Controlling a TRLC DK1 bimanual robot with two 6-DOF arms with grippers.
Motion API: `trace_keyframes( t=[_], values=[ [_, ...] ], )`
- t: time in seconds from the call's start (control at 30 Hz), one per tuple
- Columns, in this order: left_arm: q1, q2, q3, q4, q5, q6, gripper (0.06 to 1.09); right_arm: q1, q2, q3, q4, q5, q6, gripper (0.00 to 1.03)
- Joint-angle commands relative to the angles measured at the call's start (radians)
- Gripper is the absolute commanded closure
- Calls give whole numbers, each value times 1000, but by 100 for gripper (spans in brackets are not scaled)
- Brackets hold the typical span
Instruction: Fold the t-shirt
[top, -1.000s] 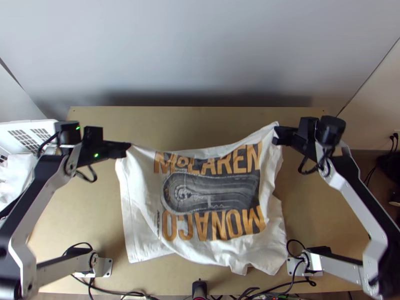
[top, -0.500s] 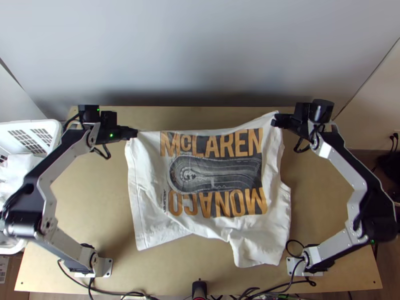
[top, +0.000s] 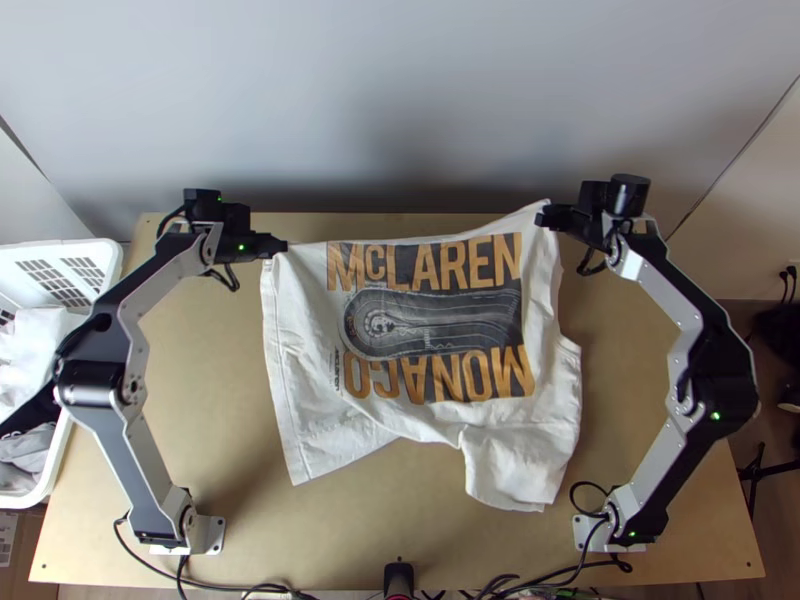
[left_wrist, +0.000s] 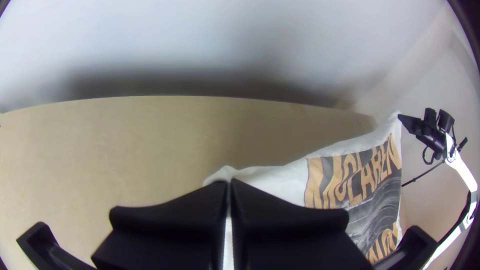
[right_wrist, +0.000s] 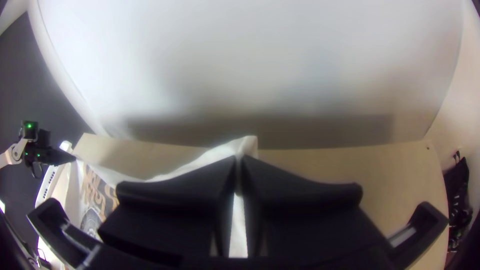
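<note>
Biggest first: the pale wooden table (top: 220, 400) takes up most of the lower frame. Mid-frame is the T-shirt (top: 310, 400), print side showing, top edge strung b/w the grippers w/ a slight sag, bottom edge uneven: one flap hanging lower right, a straighter corner lower left, a notch b/w. Not folded on purpose as far as I can see, tho' there's prob. a doubled layer in there.

L arm (top: 150, 460) and R arm (top: 665, 455) come up from the lower corners. L gripper (top: 283, 246), upper left, is closed on one top corner; R gripper (top: 540, 216), upper right, is clamped on the other, a bit nearer the top of the frame.

Step in hand, I'd say: spreading & straightening, pre-fold. Next move needs both corners lowered tog., top edge kept taut, so it lands flat; then sort that lower right flap before any fold. Let one side go early & it'll prob. skew.

Hard to tell: how much cloth is pinched, b/c the black fingers cover it. Sleeves & underside are hidden too. Poor angle on height, but the top edge looks lifted, the bottom maybe touching wood.
</note>
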Motion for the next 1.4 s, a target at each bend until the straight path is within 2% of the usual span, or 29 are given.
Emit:
trace_keyframes(
  t=[0.0,0.13,0.27,0.37,0.4,0.43,0.47,0.5,0.53,0.57,0.77,0.93,1.03,1.13,1.37],
  values=[
    [-11,131,158,-30,-16,-1,105,17,118,139,-7,2,5,100],
    [-19,187,234,-55,-22,-1,105,22,167,196,-10,4,12,100],
    [-22,267,320,-90,-86,-1,105,22,221,256,-20,16,27,100],
    [-17,302,362,-107,-98,-1,105,22,243,288,-30,25,36,99],
    [-17,310,370,-107,-106,3,103,22,246,294,-30,28,41,95],
    [-16,316,373,-108,-108,4,93,22,250,300,-31,31,48,94],
    [-13,319,378,-108,-112,4,70,22,255,315,-53,41,50,79],
    [-11,324,384,-111,-114,6,40,23,266,335,-80,50,50,45],
    [-9,325,396,-136,-114,9,16,23,270,351,-100,51,51,4],
    [-9,322,405,-151,-112,7,10,22,270,351,-105,54,58,5],
    [-26,195,408,-266,-109,-8,10,10,154,320,-140,54,116,5],
    [-48,45,346,-355,-66,-4,10,14,6,271,-283,51,131,5],
    [-71,-107,188,-340,-49,21,10,23,-156,102,-290,51,90,5],
    [-95,-276,-21,-263,-49,24,10,26,-325,-77,-284,51,36,5],
    [-160,-592,-420,-223,-48,26,10,28,-689,-447,-287,51,7,5]
  ],
)
